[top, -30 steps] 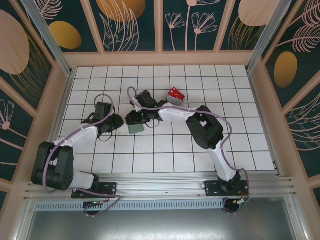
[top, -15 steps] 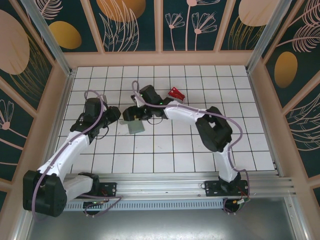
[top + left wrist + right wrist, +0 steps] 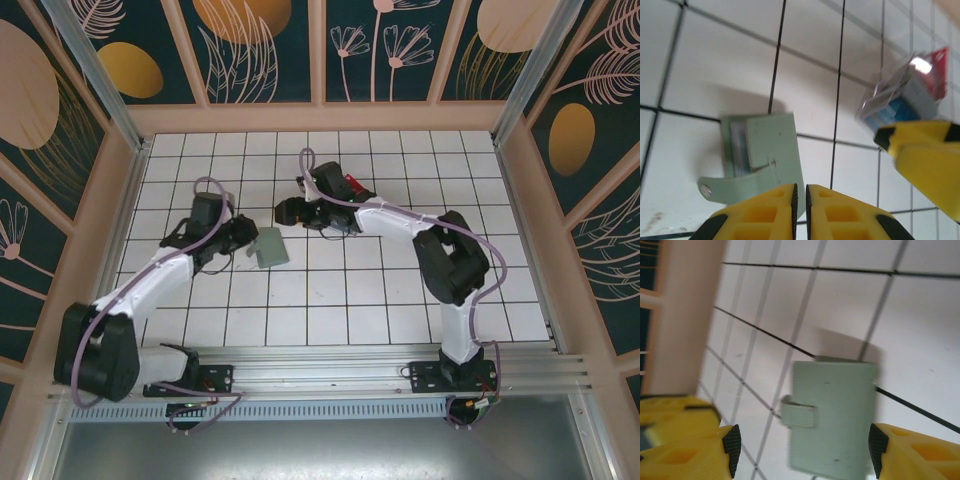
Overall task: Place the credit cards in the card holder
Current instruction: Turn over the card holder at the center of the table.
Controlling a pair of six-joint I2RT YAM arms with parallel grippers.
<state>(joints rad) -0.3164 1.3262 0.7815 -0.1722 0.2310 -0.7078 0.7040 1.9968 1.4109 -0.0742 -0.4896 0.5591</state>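
On the table [image 3: 400,290], card holder [image 3: 270,248] flat, bare tiles past its right edge, left claw [image 3: 800,192] closed, right claw [image 3: 803,450] spread.

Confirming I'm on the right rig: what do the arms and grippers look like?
Both arms, left arm and right arm, have white shells, black joints and a lilac cable looped alongside. The left gripper and right gripper have yellow fingers with black pads.
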